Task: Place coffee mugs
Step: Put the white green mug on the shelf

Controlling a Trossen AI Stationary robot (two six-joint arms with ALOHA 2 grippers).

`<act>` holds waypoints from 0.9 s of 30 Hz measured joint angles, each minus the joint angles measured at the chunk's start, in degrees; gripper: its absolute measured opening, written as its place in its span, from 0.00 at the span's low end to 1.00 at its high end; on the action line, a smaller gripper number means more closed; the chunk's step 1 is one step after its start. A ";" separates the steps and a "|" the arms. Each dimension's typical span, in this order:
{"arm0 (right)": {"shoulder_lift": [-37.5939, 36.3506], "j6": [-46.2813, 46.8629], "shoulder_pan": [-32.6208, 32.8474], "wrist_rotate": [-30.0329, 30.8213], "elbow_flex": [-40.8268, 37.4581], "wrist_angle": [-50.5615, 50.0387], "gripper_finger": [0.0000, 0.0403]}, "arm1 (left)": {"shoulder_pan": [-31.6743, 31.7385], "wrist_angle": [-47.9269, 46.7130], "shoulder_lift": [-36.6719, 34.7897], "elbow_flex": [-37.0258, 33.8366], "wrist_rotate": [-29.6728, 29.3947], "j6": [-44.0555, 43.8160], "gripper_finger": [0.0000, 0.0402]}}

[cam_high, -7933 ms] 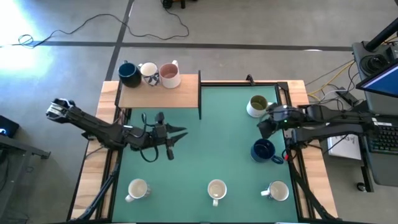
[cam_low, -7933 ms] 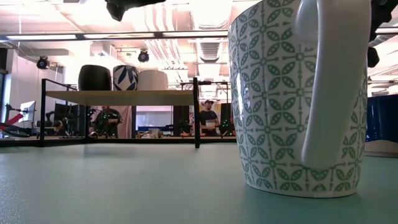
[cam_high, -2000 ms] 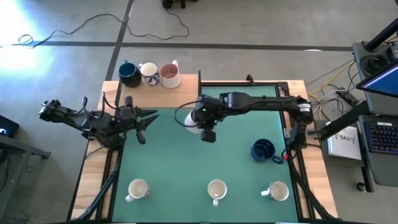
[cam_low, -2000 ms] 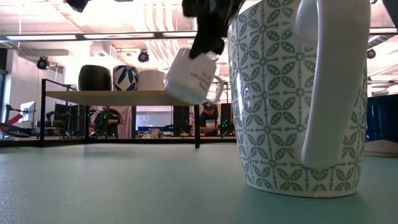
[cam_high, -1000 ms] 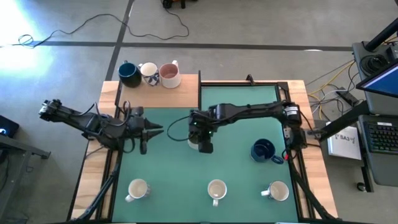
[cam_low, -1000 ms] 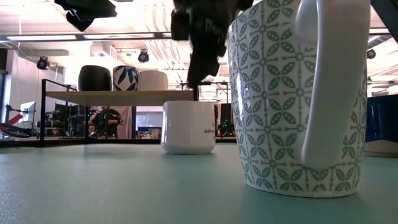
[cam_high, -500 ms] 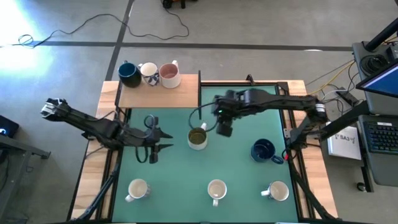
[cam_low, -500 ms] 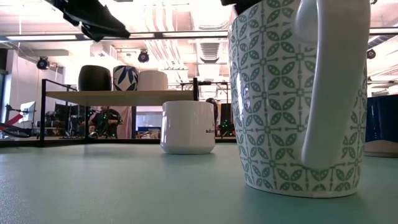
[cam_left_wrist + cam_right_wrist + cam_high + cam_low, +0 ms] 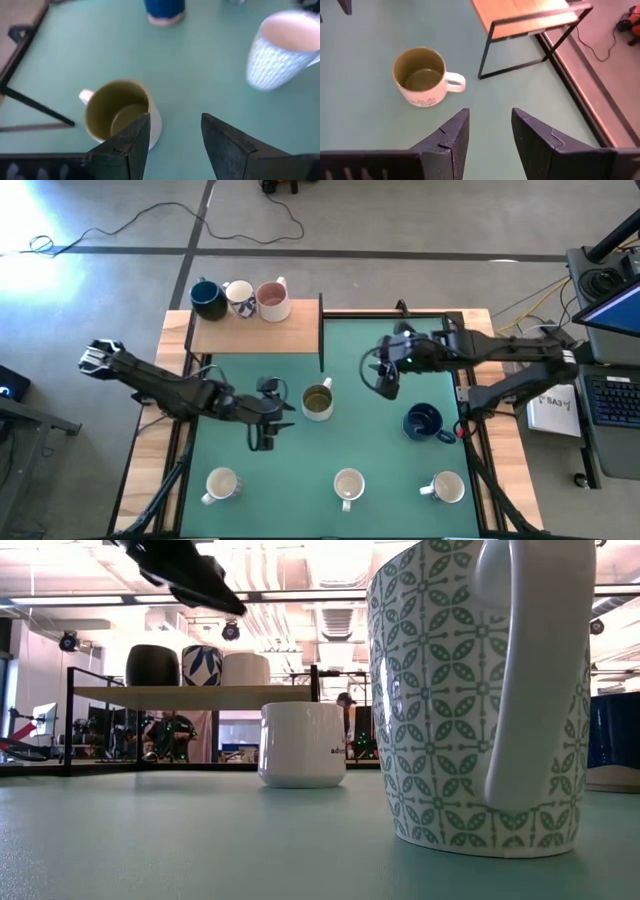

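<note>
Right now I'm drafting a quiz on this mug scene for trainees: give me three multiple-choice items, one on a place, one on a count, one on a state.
1. Where does the olive-inside mug stand?
A. on the wooden shelf
B. on the green mat, mid-table
C. in the right gripper

2. How many mugs stand on the wooden shelf?
A. one
B. three
C. five

3. How is the left gripper?
A. open, empty, beside the olive-inside mug
B. shut on a blue mug
C. out of view

Answers: 1 B, the high view shows it upright on the mat. 2 B, a dark blue, a patterned and a pink-inside mug line the shelf. 3 A, the left wrist view shows its fingers apart with nothing between them.
</note>
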 joint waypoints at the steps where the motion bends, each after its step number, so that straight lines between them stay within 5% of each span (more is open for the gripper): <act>1: -1.41 0.00 -0.02 0.01 -2.84 1.62 0.34 | 0.42 -1.03 1.57 0.95 0.04 0.03 0.40; 11: -13.95 4.19 -0.04 0.01 -22.44 7.92 0.34 | 6.07 -9.96 15.76 11.67 3.94 5.42 0.40; 27: -31.62 6.06 -0.04 0.01 -43.34 20.82 0.34 | 12.55 -10.54 24.24 14.06 10.26 11.15 0.35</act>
